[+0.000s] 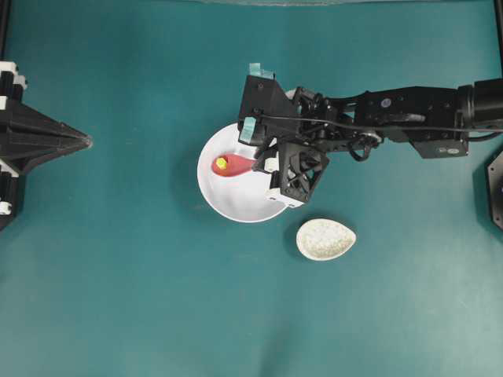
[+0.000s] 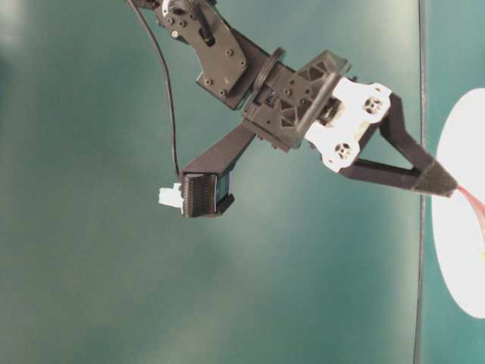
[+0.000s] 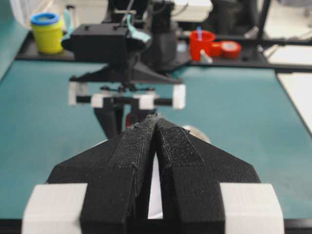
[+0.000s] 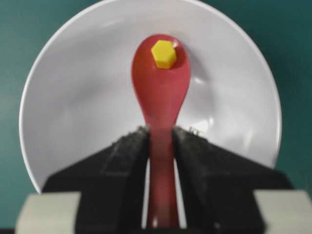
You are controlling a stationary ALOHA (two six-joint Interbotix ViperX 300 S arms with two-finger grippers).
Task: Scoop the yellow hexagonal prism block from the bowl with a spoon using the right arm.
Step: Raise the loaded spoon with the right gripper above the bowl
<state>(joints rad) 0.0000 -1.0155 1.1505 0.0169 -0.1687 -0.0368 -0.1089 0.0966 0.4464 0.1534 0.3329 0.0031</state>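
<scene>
The white bowl sits mid-table. My right gripper is shut on the handle of the pink-red spoon, whose scoop lies over the bowl's inside. The small yellow hexagonal prism block rests in the scoop near its tip. In the table-level view the right gripper points at the bowl's rim, with a sliver of the spoon past its tip. My left gripper stays at the far left edge, shut on nothing.
A speckled off-white teardrop rest lies right of and below the bowl. At the far table edge in the left wrist view stand a yellow jar, a red cup and a red tape roll.
</scene>
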